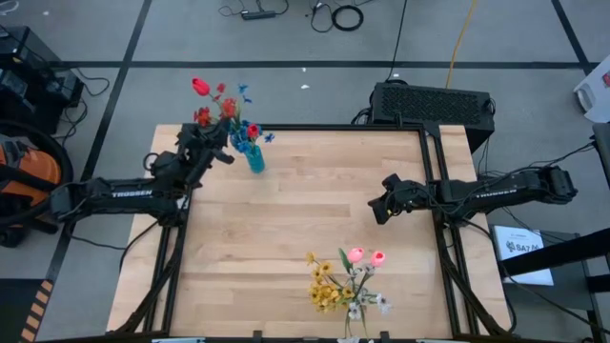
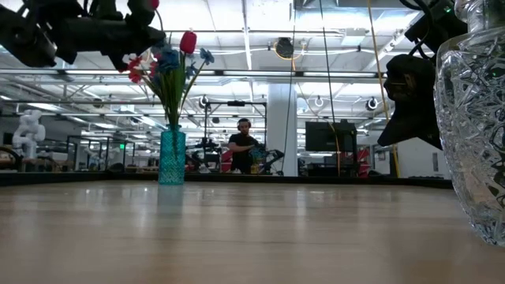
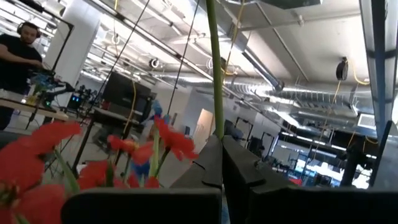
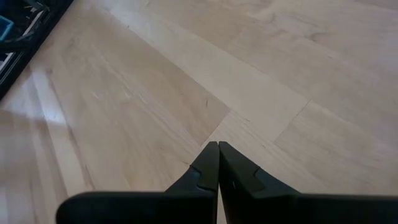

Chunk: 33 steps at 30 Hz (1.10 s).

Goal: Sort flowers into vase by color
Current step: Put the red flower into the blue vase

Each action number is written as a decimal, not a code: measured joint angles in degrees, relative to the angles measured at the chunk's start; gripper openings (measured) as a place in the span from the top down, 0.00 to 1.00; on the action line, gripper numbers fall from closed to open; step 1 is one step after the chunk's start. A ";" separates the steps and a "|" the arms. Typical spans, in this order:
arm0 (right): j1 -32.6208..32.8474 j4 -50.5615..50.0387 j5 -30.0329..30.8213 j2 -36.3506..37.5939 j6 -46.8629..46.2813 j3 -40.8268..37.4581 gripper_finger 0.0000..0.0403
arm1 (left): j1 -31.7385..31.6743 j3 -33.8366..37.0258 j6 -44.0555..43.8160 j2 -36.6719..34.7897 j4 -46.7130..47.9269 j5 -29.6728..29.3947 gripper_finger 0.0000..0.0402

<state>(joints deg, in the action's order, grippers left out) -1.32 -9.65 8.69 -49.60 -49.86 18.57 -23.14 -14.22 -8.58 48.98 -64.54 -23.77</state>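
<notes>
The wooden worktop (image 1: 305,219) carries two flower groups set well apart. At the far left corner stands the teal vase (image 1: 255,158), already holding red and blue flowers (image 1: 229,110); at the near edge a clear cut-glass vase (image 2: 481,118) holds the other bunch, yellow sprigs (image 1: 324,284), two pink tulip buds (image 1: 366,256) and pale white blossoms (image 1: 367,305). So there are two vases and two arms, and the colours look already split, warm reds and blues in one, yellows, pinks and whites in the other.

The left claw (image 1: 212,143) hovers just beside the teal vase, among its blooms. In the left wrist view its fingers (image 3: 239,171) are pressed together with a thin green stem (image 3: 214,68) rising from between them, so it reads as clamped on that stem; which flower tops it cannot be told. The step in hand appears to be seating a stem in the teal vase, late in the sort. The next move probably calls for lowering the stem straight into the mouth of the vase, then parting the fingers without dragging the neighbouring blooms out.

The right claw (image 1: 380,208) waits over bare wood at mid-right, fingers together and holding nothing
</notes>
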 joint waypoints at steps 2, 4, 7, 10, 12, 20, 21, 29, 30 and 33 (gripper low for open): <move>0.00 0.00 -0.01 0.00 -0.08 0.00 1.00 | 0.02 0.21 0.08 0.65 -1.05 0.00 1.00; 0.00 0.00 -0.02 0.00 -0.16 0.00 1.00 | 0.00 0.20 0.59 1.06 -2.73 0.02 1.00; 0.00 0.00 -0.02 0.00 -0.34 0.00 1.00 | 0.00 0.20 1.49 1.28 -4.31 0.69 1.00; 0.00 0.00 -0.02 0.00 -0.42 0.01 1.00 | 0.00 0.20 1.58 1.22 -6.07 2.10 1.00; 0.00 0.00 -0.02 0.00 -0.44 0.01 1.00 | 0.00 0.20 2.22 1.20 -7.70 2.53 1.00; 0.00 0.00 -0.02 0.00 -0.44 0.02 1.00 | 0.00 -0.95 8.93 -1.59 -12.93 2.58 1.00; 0.00 0.00 -0.02 -0.01 -0.44 0.02 1.00 | 0.00 -1.24 9.16 -1.94 -12.92 2.71 1.00; -0.82 -0.02 0.02 -0.02 -0.32 0.02 1.00 | 0.02 -1.58 1.39 -0.56 -2.32 2.71 1.00; -1.05 -0.02 0.02 -0.02 -0.25 0.02 1.00 | 0.02 -1.58 0.39 0.09 -1.81 2.69 1.00; -1.64 -0.02 0.01 -0.02 -0.21 0.02 1.00 | 0.00 -1.58 0.26 2.74 -2.41 2.69 1.00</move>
<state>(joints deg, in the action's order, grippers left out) -2.96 -9.67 8.69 -49.63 -50.07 18.59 -23.14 -15.79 -8.32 51.72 -66.95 -21.08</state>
